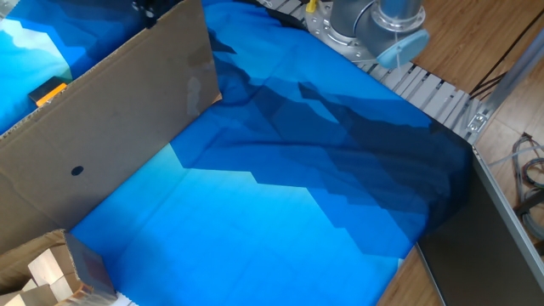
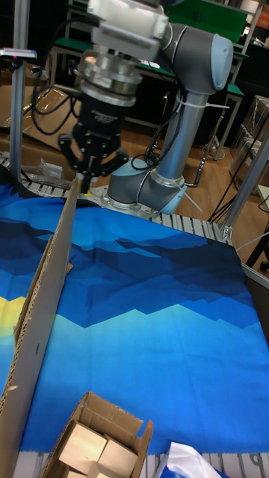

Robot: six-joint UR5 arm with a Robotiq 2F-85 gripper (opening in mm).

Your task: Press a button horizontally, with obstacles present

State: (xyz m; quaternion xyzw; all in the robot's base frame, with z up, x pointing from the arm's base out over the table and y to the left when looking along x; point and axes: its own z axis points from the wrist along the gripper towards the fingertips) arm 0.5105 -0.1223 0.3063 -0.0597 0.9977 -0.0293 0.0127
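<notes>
The button [image 1: 49, 92] is a small orange-yellow block with a black part, lying on the blue cloth at the far left behind the obstacle. That obstacle is a large brown cardboard sheet [image 1: 110, 127] standing on edge, with a tiny dark hole [image 1: 76, 169]. In the fixed view only a dark bit of my gripper [image 1: 146, 8] shows at the top edge, above the sheet's far corner. The tall fixed view shows the gripper [image 2: 86, 179] pointing down just over the top end of the cardboard sheet [image 2: 45, 299], its fingers drawn together on nothing. The button is hidden in this view.
An open cardboard box with pale wooden blocks [image 1: 42, 272] sits at the front left, seen also as the box of blocks [image 2: 93, 448]. The arm's base [image 1: 357, 25] and a ribbed metal rail [image 1: 425, 85] stand at the back right. Blue patterned cloth [image 1: 280, 195] covers the table.
</notes>
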